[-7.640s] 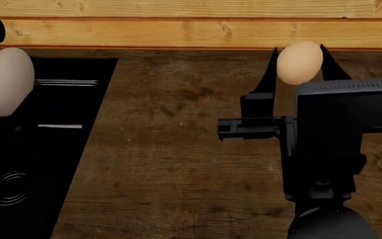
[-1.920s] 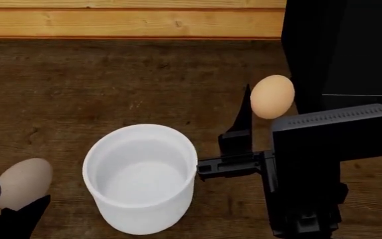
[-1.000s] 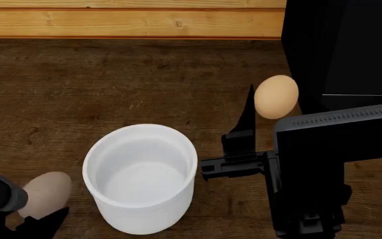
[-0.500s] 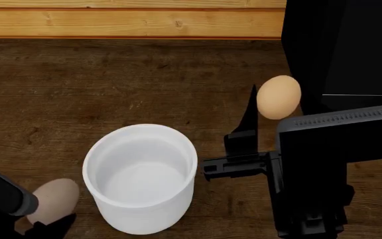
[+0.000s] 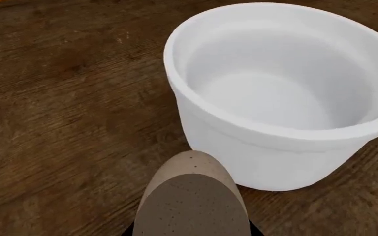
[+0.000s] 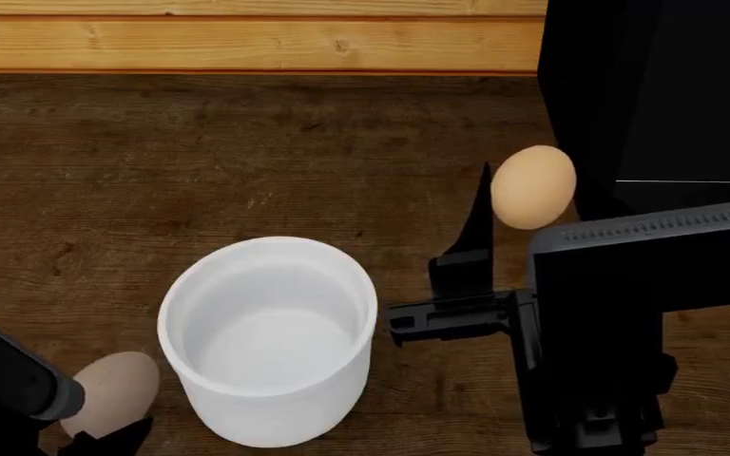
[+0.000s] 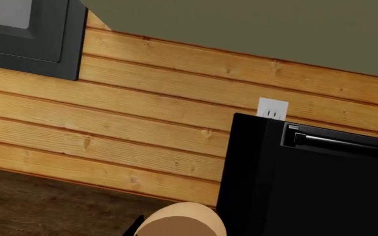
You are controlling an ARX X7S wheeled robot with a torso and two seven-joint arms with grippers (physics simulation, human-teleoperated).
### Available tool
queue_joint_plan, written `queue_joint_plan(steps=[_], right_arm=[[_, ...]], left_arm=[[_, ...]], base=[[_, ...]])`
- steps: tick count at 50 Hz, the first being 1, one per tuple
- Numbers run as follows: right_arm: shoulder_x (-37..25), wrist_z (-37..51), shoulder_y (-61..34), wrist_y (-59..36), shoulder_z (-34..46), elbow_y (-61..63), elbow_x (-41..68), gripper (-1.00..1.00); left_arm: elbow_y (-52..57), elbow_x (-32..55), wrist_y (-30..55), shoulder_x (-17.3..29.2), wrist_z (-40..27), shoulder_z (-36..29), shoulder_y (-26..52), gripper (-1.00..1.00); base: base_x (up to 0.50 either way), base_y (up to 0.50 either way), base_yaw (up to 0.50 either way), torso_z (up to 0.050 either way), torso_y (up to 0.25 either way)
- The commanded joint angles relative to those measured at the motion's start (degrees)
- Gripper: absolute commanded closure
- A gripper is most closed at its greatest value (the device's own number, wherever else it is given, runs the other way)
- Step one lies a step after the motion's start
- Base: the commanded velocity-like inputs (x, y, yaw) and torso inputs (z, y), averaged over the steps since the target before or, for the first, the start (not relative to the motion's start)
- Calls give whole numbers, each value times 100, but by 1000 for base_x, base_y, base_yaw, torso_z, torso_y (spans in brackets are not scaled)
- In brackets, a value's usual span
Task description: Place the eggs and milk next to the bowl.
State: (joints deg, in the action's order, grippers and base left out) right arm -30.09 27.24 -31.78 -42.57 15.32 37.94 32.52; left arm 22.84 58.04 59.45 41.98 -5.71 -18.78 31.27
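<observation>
While the bowl (image 6: 267, 340) stands on the desk (image 6: 213, 161), the left claw (image 6: 92, 418) grips the pale egg (image 6: 114, 391) just left of it; the right claw (image 6: 517, 204) holds the tan egg (image 6: 532, 186) raised beyond its right side.

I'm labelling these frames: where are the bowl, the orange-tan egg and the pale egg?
bowl (image 6: 267, 432): head view, front outer wall.
orange-tan egg (image 6: 532, 186): head view, middle of its shell.
pale egg (image 5: 192, 204): left wrist view, middle of its speckled shell.
</observation>
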Motion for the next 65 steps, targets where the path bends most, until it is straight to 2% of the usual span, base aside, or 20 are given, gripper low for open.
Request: queue_joint_plan(steps=[1,36,37,56,65], right_arm=[[88,-163,-4,-86,-136,59,-154,100],[80,-150,-6,-33,-81,-12,-149,100],[78,-148,-6,-35,-79,-11,-150,100],[48,-132,4,-22,-86,7,-124,100],[41,-123,35,0,-88,12,-113,100]], left_arm=[[-96,-20,-37,-112,115,86,-1,100],[-267,-203,-153,-151,253,-155,54,100],[-266,-205,-156,-150,254,-158,54,-100],[-223,-170,-132,-111,226,-165,107,-100],[-33,92,3,-15,94,58,272,-100]], base=[[0,0,0,0,0],[0,0,0,0,0],[0,0,0,0,0],[0,0,0,0,0],[0,0,0,0,0]])
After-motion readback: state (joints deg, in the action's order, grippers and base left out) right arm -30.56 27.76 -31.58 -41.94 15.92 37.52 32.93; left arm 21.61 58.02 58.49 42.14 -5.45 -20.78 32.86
